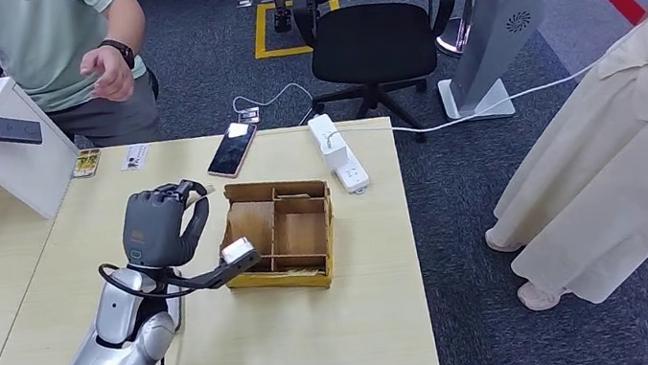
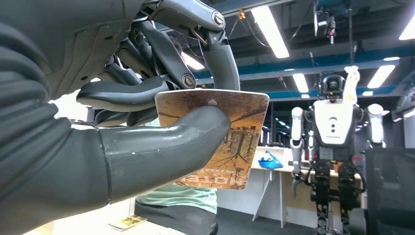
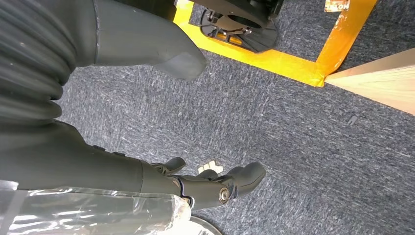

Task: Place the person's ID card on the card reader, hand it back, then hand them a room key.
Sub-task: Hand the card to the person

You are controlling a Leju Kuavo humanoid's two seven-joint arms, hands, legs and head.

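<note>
One card [image 2: 230, 142] sat pinched between the left hand's [image 1: 162, 228] thumb and fingers, raised over the table [image 1: 256, 338] toward the person [image 1: 58, 48]. Thin, stiff, probably slick; its free edge suited taking. Right hand [image 3: 147, 176] hung empty.

The brown picture card [image 2: 230, 142] is showing upside-down letters along one edge; they look like "HOTEL", partly hidden.

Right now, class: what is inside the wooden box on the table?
The wooden box has several compartments, open at the top. The ones facing the camera look bare wood. The left hand, gripping a card, and a clip on its cable cover the box's near left corner.
</note>
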